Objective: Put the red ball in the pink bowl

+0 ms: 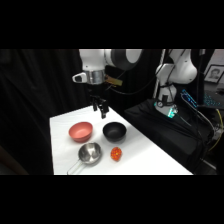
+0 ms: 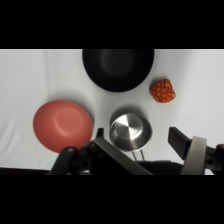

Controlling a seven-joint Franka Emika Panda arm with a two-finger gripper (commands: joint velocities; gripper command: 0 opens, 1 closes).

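Side view, as I log it: the gripper point(image 1: 102, 111) hangs empty with its fingers parted above the far end of the white table point(image 1: 145, 160). Small glossy red-orange ball point(image 1: 116, 154) rests on the table, beside the shiny steel handled bowl point(image 1: 90, 153). Round matte salmon-pink bowl point(image 1: 81, 131) sits next to the round black bowl point(image 1: 114, 131).

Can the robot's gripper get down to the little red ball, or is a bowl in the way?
Probably yes. The red ball sits alone on the white table, beside the black bowl and steel bowl, touching neither. Nothing covers it. The gripper hangs above the bowls, holding nothing.
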